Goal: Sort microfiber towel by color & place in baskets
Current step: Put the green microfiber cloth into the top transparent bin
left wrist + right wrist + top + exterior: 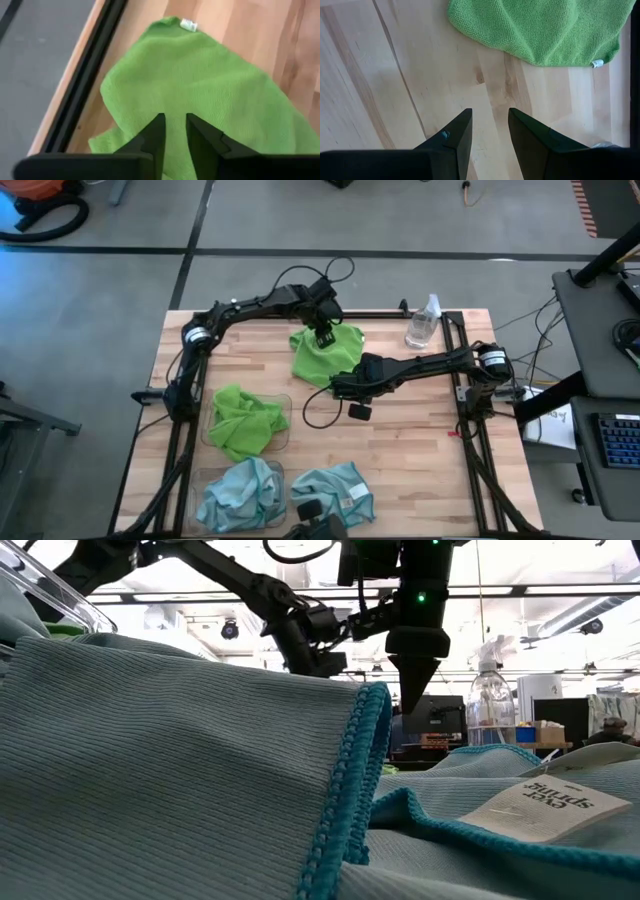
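A lime green microfiber towel [325,352] lies spread on the table near its far edge, a small white tag [188,24] at one corner. My left gripper [175,117] hovers just above the towel, fingers slightly open with nothing between them. My right gripper [490,112] stands open over bare wood just near of that towel [540,30]. Another green towel [243,420] lies crumpled in one clear basket [286,402]. Pale blue towels [238,495] fill the second basket [197,478]. One more blue towel [335,490], with a white tag [545,808], lies on the table beside it.
A clear spray bottle [423,323] stands at the far right of the table. Black frame rails [455,360] run along the table's edges. Bare wood lies at the table's right and centre. Blue cloth fills most of the low view.
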You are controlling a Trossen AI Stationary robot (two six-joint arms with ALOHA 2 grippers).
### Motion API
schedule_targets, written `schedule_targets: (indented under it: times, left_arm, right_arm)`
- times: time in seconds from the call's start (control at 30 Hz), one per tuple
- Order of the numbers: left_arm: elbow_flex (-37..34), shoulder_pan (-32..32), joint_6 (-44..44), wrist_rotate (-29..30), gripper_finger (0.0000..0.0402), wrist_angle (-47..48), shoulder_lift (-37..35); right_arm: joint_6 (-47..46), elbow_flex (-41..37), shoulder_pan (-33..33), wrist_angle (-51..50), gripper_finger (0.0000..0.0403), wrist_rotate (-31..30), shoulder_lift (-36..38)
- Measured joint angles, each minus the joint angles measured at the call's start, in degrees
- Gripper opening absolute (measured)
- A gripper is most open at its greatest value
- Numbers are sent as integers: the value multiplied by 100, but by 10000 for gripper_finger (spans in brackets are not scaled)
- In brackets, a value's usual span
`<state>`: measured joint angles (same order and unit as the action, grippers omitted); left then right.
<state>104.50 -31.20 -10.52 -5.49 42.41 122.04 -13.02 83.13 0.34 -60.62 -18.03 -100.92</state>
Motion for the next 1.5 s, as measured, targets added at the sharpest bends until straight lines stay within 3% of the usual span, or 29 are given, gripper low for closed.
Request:
schedule_targets:
  times: [0.33,0.6,1.2,1.5]
  left_arm:
    - [79,-4,-114,105,173,23,208]
    - [75,-39,-96,672,219,-94,259]
    - [75,-81,115,943,224,-78,836]
    - [75,-81,115,943,190,19,866]
  right_arm:
    - [12,0,0,-14,123,-2,0]
    - [7,0,0,-14,123,-2,0]
    - [0,0,0,-28,123,0,0]
    - [-2,0,0,-31,123,0,0]
